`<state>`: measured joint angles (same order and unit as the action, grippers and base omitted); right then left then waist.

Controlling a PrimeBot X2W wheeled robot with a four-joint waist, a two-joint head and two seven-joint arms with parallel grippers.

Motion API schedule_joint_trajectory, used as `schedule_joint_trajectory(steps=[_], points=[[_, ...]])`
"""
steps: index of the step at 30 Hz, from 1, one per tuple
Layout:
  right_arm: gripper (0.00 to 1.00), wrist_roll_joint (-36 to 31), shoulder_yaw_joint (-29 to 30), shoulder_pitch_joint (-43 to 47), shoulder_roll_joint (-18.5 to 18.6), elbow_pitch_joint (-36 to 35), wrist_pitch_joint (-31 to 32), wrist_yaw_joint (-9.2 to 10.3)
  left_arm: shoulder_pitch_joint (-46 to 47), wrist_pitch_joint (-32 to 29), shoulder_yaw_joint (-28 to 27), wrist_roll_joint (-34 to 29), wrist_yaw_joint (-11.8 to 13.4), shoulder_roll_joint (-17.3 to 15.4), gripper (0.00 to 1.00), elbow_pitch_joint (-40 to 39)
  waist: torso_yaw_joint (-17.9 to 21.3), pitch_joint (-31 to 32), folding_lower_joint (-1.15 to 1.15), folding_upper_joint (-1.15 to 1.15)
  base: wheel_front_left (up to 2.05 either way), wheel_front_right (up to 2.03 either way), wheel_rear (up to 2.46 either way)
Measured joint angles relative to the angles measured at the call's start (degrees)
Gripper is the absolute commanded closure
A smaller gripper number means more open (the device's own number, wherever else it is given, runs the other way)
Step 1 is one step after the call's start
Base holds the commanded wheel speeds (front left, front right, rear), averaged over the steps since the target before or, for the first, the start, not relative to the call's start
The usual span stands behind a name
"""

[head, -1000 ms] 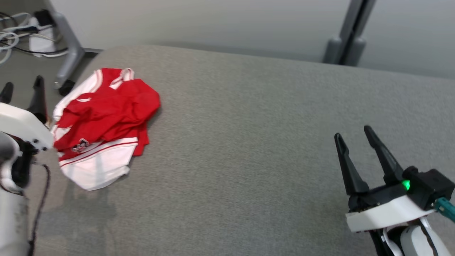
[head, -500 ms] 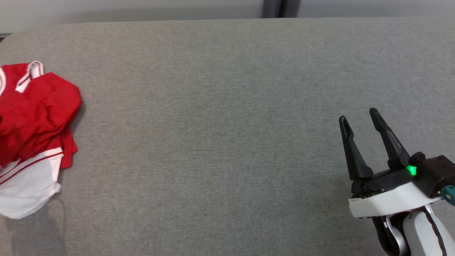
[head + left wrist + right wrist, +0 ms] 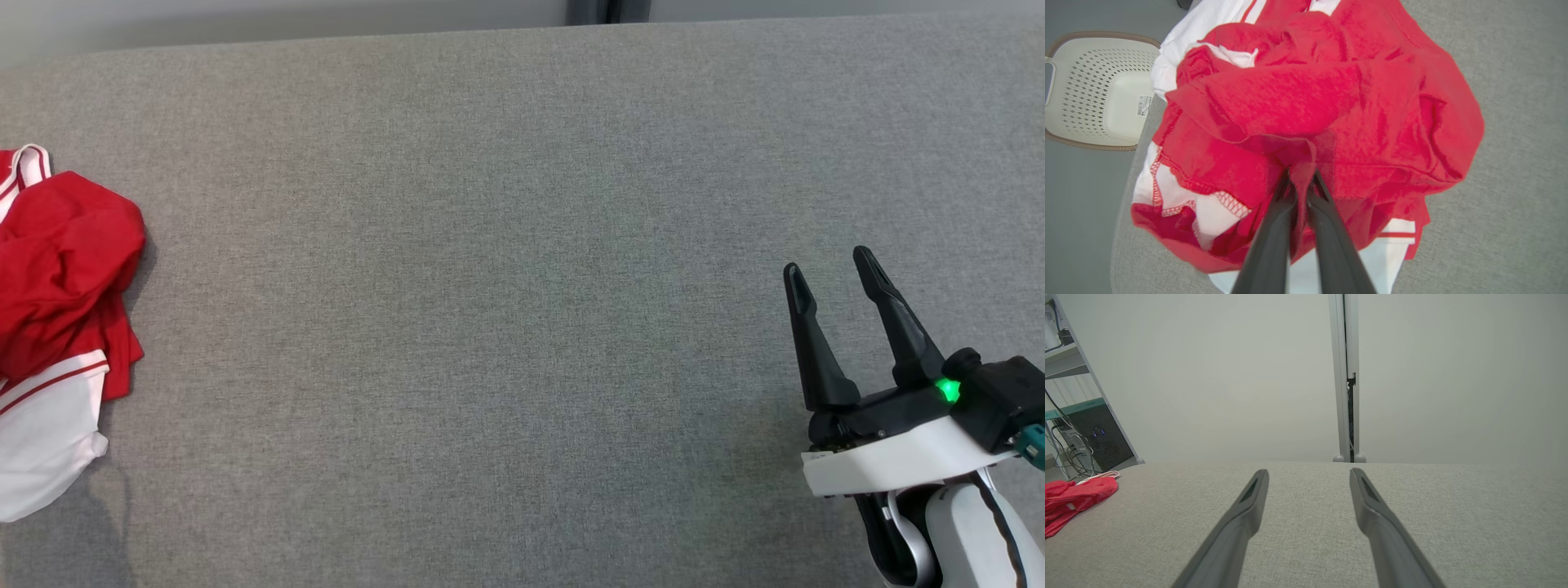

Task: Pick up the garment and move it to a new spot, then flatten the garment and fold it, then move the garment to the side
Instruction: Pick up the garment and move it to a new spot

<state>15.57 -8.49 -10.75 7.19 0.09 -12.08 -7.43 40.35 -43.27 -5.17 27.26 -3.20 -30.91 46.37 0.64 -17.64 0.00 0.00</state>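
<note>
Writing: a small white sticker (image 3: pixel 1142 106) with a barcode sits on the inner floor of the laundry basket (image 3: pixel 1086 73); its print is too small to read.
Garment, appearance: the garment (image 3: pixel 1310 102) is a crumpled red and white top. Red fabric is bunched on top, with white panels, red-and-white striped trim and red overlock stitching along the exposed seams.
Garment, location: it lies at the left edge of the grey padded table (image 3: pixel 522 327), cut off by the left border of the head view (image 3: pixel 57 269). From the right wrist camera it appears low at the far left (image 3: pixel 1073 498).
Garment, orientation: in the head view the heap's long axis runs near to far along the table's left edge. The white panel is at the near end and the striped trim at the far end. It is too rumpled to tell which way it faces.
Left gripper (image 3: pixel 1299 179): its fingers are pinched together on a raised fold of red fabric near the middle of the heap.
Right gripper (image 3: pixel 828 265): its fingers are spread apart with nothing between them (image 3: pixel 1308 473), and it hangs above bare table, well apart from the garment.
Surroundings: the basket is pale and perforated with a brown rim, and it stands on the floor beside the table's edge.
</note>
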Motion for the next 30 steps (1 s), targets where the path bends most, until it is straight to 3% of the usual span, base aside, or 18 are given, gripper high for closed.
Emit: schedule_joint_trajectory(steps=[16, 23, 30], points=[[0.0, 0.57, -0.07, 0.51, -1.1, 2.64, -1.05, 0.0, 0.62, 5.95, 2.91, -2.08, -0.71, -0.49, 1.0, -9.34, 0.57, 5.32, 0.0, 0.0, 0.0, 0.0, 0.0], [0.0, 1.21, -0.16, 2.56, -1.64, 4.15, -1.59, 0.0, 4.27, 6.57, 7.62, -2.55, -2.21, 2.96, 1.0, -18.86, 2.45, 10.78, 0.0, 0.0, 0.0, 0.0, 0.0], [0.0, 1.55, 0.43, 4.81, -1.64, 4.9, -1.87, 0.0, 4.72, 5.21, 11.09, -1.24, -3.05, 6.03, 1.0, -25.42, 6.77, 15.83, 0.0, 0.0, 0.0, 0.0, 0.0]])
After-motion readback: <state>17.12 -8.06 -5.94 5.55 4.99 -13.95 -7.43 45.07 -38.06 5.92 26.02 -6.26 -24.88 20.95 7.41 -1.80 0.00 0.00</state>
